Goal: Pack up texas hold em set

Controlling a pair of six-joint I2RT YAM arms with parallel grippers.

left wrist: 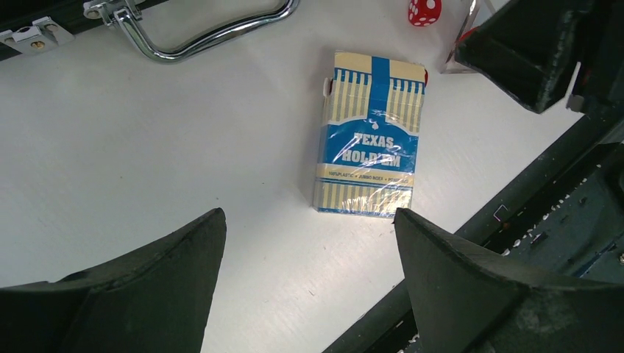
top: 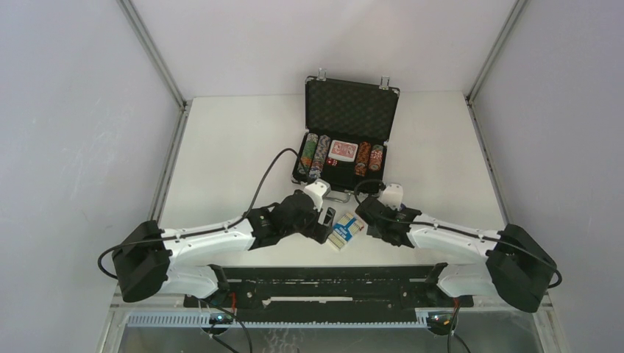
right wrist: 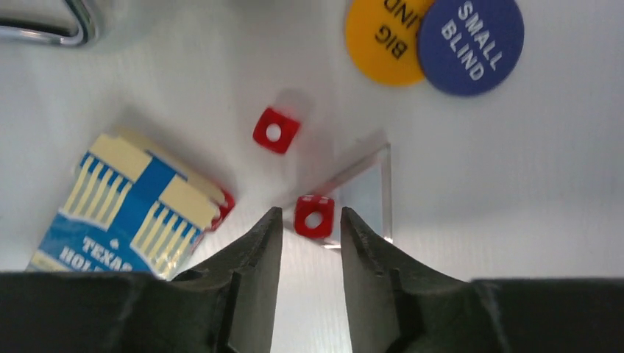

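Observation:
The black briefcase [top: 352, 110] stands open at the back, with chip rows [top: 314, 154] and red-backed cards [top: 343, 151] in its foam. The blue boxed deck [left wrist: 370, 136] lies flat on the table in front of the case, also in the top view [top: 346, 233]. My left gripper [left wrist: 309, 220] is wide open and empty, just short of the box. My right gripper [right wrist: 311, 220] is narrowly open, its tips either side of a red die [right wrist: 314, 215] with a gap on both sides. That die rests by a clear triangle piece [right wrist: 364, 193].
A second red die [right wrist: 276, 130] lies beyond. A third die [right wrist: 223, 206] peeks from under the box [right wrist: 121, 213]. A yellow BIG BLIND button [right wrist: 379, 37] and a blue SMALL BLIND button [right wrist: 471, 44] overlap further off. The case's silver handle [left wrist: 199, 37] is close by. The black base rail [top: 331, 283] runs along the near edge.

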